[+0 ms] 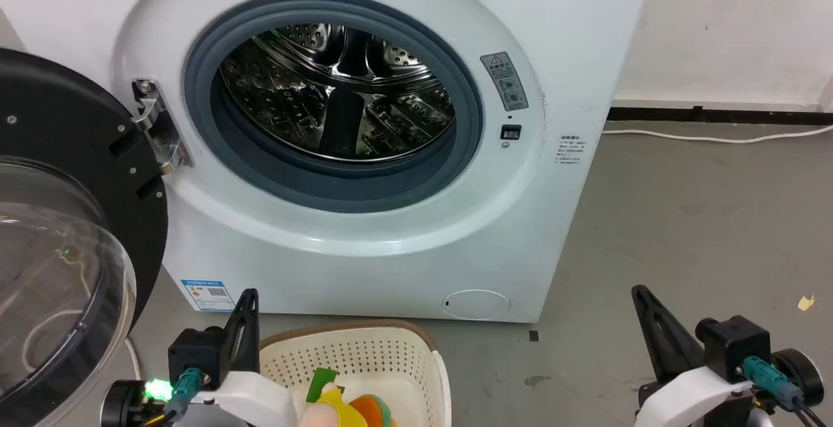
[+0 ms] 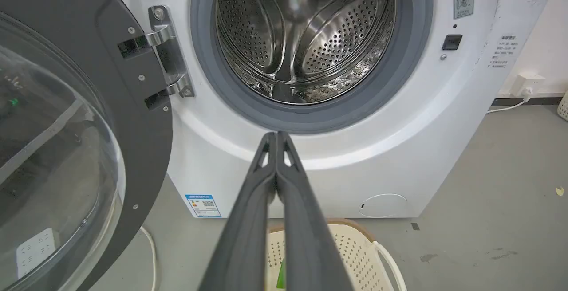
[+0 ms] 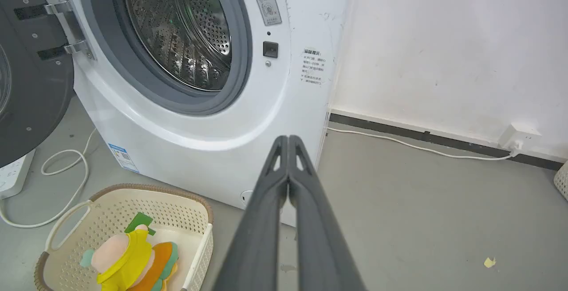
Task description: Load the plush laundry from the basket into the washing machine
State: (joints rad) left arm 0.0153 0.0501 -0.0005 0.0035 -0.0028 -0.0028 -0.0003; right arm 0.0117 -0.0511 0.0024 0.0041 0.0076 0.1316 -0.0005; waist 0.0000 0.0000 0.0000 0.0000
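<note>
**Item:** plush laundry (image 3: pixel 128 260), lying on its side inside the basket (image 3: pixel 177 193).
**Location:** on the floor just before the washing machine (image 1: pixel 390 264), whose door (image 1: pixel 71 219) is swung wide and whose drum (image 1: pixel 338 95) is exposed.
**Left gripper** (image 2: pixel 276 136): fingers pressed together, holding nothing, near the basket's left rim.
**Right gripper** (image 3: pixel 288 140): likewise clenched and empty, well to the side.
**Handling note:** part the left fingers, descend over the yellow body, and pinch the soft bulk rather than the green tag.

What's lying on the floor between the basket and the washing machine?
Nothing: just a narrow strip of bare grey floor separates the basket from the washing machine, as the head view shows.
</note>
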